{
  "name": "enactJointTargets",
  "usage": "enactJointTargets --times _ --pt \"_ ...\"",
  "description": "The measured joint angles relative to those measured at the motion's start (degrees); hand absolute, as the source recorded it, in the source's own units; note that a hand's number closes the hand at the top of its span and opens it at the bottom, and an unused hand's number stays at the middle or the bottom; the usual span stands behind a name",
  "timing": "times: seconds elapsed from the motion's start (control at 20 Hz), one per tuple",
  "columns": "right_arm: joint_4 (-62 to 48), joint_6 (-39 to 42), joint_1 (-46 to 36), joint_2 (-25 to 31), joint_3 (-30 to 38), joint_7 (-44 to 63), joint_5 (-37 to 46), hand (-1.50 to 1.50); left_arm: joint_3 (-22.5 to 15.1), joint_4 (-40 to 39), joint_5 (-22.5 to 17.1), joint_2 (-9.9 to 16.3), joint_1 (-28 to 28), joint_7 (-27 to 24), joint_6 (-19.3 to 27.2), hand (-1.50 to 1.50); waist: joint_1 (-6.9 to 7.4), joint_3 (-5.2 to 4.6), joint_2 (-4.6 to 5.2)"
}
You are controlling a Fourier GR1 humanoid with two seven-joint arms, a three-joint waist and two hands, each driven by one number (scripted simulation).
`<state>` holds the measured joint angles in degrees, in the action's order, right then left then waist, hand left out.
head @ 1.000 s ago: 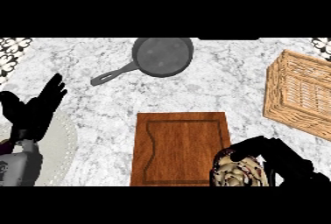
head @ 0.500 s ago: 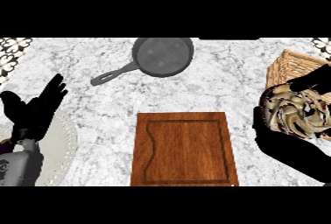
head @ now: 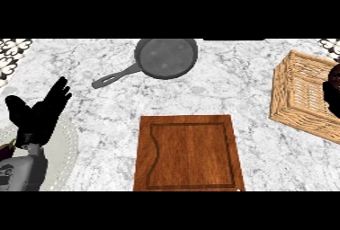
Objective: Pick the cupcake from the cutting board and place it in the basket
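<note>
Right robot hand (head: 333,87) shifted to frame edge over basket (head: 302,96), grip unclear; left robot hand (head: 40,114) wide

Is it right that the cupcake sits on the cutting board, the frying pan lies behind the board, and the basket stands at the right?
Not quite. The head view shows the cutting board bare; the cupcake is partly in sight at the right edge. The right hand shows only at the view's right edge, over the basket. The frying pan does lie behind the board, and the basket is at the right.
</note>
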<state>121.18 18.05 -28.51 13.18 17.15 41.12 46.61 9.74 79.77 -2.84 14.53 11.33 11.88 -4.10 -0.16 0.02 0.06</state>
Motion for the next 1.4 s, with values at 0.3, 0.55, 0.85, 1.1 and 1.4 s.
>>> enactJointTargets --times 0.3,0.55,0.85,1.1,1.4 --pt "-8.49 -5.05 3.55 3.13 5.74 -9.73 -4.46 1.50 0.61 0.16 -0.21 0.52 0.69 1.19 -0.46 0.00 0.15 0.01 -0.01" --pt "-17.59 -10.41 4.82 4.87 8.71 -17.84 -7.22 1.50 0.80 0.46 -0.02 0.48 0.29 1.04 -0.73 0.00 0.28 0.00 -0.02" --pt "-24.88 -18.41 6.36 4.72 12.44 -19.76 -6.20 -1.50 0.79 -0.29 0.37 0.24 0.47 0.11 -0.85 0.00 0.28 0.00 0.01" --pt "-31.87 -20.67 5.11 7.71 12.57 -25.35 -9.25 -1.50 0.81 -1.28 0.85 -0.29 1.40 0.16 -0.26 0.00 0.28 0.01 -0.01" --pt "-34.33 -23.69 3.29 8.44 15.76 -27.51 -15.05 -1.50 1.02 0.01 0.57 -0.05 0.81 1.15 -0.65 0.00 0.28 0.00 -0.08"
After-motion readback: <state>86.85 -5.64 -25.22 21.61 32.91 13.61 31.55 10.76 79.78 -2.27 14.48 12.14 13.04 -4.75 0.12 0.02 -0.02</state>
